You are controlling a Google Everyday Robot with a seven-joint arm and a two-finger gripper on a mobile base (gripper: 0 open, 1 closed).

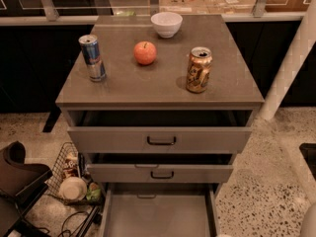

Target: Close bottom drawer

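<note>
Bottom drawer (158,215) is pulled far out at frame bottom, plain grey inside showing, front cut off by the edge. Mid drawer (160,173) & top drawer (160,139) sit part-open above it. On counter (163,85): blue can (93,58), apple (145,53), white bowl (166,24), gold can (199,69). Claw is only partly in frame; can't tell its state.

Worktop: flat grey-brown cabinet top (148,85), matte, roughly square. Four items sit on it, all apart from each other.
- White round bowl (166,23): at the back edge, centre.
- Red-orange apple (145,53): just in front of the bowl, slightly left, stem up.
- Tall slim blue-and-silver drinks can (93,58): upright, near the left edge, mid-depth.
- Gold-and-brown drinks can (199,69): upright, right of centre, the item closest to the front edge.

Gripper: only partly in frame.
</note>
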